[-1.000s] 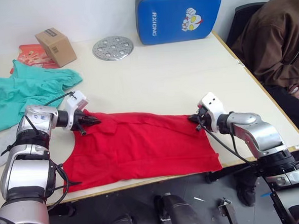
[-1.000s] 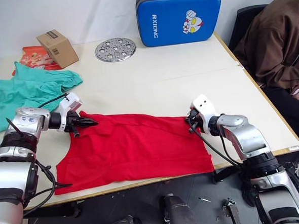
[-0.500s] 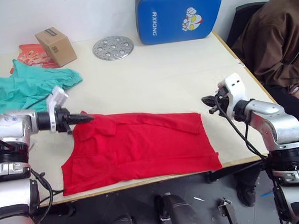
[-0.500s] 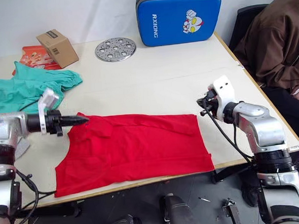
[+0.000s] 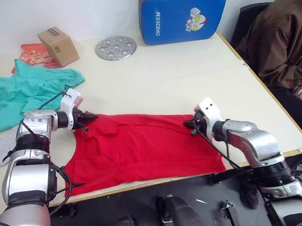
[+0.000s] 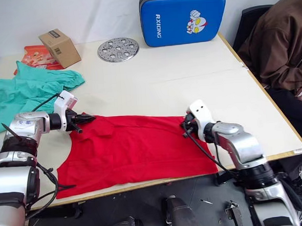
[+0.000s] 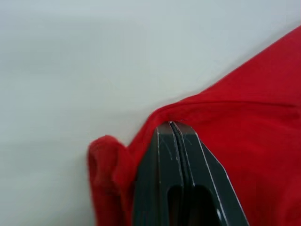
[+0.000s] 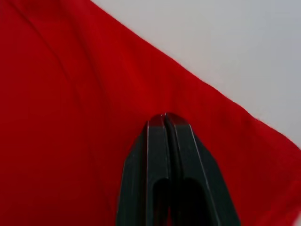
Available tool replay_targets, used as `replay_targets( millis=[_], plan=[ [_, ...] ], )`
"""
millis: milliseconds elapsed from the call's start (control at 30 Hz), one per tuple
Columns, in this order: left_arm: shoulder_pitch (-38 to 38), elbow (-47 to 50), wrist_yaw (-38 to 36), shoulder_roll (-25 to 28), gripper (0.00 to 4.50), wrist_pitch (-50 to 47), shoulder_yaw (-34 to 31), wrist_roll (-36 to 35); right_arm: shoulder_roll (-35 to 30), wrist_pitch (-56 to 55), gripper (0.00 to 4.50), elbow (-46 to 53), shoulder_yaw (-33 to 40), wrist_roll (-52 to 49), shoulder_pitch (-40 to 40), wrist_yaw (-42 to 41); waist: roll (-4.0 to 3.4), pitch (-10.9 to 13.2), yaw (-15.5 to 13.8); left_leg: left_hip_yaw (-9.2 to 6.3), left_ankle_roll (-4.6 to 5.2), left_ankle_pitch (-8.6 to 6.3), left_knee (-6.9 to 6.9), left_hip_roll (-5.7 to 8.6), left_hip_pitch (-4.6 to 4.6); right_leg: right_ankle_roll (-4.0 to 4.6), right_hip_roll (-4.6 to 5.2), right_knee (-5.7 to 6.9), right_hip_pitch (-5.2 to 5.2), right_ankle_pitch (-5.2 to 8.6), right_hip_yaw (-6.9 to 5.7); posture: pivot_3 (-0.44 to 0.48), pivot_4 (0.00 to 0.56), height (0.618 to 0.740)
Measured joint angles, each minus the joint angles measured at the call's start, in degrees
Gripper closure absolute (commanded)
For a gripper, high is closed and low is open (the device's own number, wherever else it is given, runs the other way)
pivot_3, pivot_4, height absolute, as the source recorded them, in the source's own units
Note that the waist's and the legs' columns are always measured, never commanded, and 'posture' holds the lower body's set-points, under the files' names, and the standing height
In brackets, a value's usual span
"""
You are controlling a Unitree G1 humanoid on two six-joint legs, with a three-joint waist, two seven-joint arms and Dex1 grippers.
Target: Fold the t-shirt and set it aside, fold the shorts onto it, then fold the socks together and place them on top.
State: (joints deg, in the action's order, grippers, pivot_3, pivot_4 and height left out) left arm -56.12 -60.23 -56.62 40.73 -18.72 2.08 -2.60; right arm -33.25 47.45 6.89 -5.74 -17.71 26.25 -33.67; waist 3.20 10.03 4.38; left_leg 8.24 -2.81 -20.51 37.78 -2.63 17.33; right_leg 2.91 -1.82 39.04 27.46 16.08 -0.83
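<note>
Both claws, left [image 5: 91, 117] and right [image 5: 188, 125], had returned to the red t-shirt's [image 5: 143, 149] far edge on the desk [image 5: 179, 75], fingers pressed closed; any grip on cloth was unclear, and folding remained undone.

Far side of the table [image 5: 189, 75] has a blue padded case [image 5: 183, 14] standing on its edge against the wall (it says RXIONG and has a cartoon character on it). Just beside it lies a round metal plate with holes [image 5: 115, 47], and further along a small cardboard box [image 5: 58, 46] sits half on a flat red packet [image 5: 34, 55]. A person in a brown jacket [image 5: 277, 44] is sitting at the table's right end.
</note>
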Motion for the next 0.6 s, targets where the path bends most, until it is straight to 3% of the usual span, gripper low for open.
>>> replay_targets(
  millis=[167,300,433,600],
  plan=[
    [-0.5,-2.9,-3.4,1.7,4.5,2.7,-1.8,-0.6,-5.5,2.0,4.44,2.8,3.8,-1.0,-2.9,-2.4,0.08,0.0,0.4,0.02,-0.04,0.02,-0.1,0.0,0.09,-0.08,-0.01,-0.03,-0.03,0.03,-0.03,0.0,0.15,0.74],
    [0.9,6.1,-12.2,5.1,4.33,-0.6,-4.4,-4.8,-6.1,3.2,4.49,3.6,6.5,-4.5,-1.0,-5.0,0.15,0.1,0.7,0.09,-0.19,0.1,-0.2,-0.05,0.07,-0.02,-0.04,0.07,0.11,0.02,-0.04,0.0,0.15,0.74],
    [9.2,29.6,-18.7,7.0,3.31,-7.2,-8.0,-13.3,-7.4,6.1,3.59,2.1,7.4,-7.9,6.8,-9.0,0.09,0.1,0.6,0.09,-0.21,0.12,-0.28,-0.06,-0.06,0.06,-0.03,0.08,0.08,0.05,0.0,0.0,0.15,0.74],
    [18.5,53.2,-22.4,5.7,1.64,-16.8,-7.0,-23.3,-7.3,4.6,1.8,-6.8,1.3,-6.0,13.4,-13.8,0.09,0.1,0.3,-0.04,-0.15,0.14,-0.14,-0.01,-0.02,0.07,-0.03,0.04,0.06,0.05,0.01,0.0,0.15,0.74]
  ],
)
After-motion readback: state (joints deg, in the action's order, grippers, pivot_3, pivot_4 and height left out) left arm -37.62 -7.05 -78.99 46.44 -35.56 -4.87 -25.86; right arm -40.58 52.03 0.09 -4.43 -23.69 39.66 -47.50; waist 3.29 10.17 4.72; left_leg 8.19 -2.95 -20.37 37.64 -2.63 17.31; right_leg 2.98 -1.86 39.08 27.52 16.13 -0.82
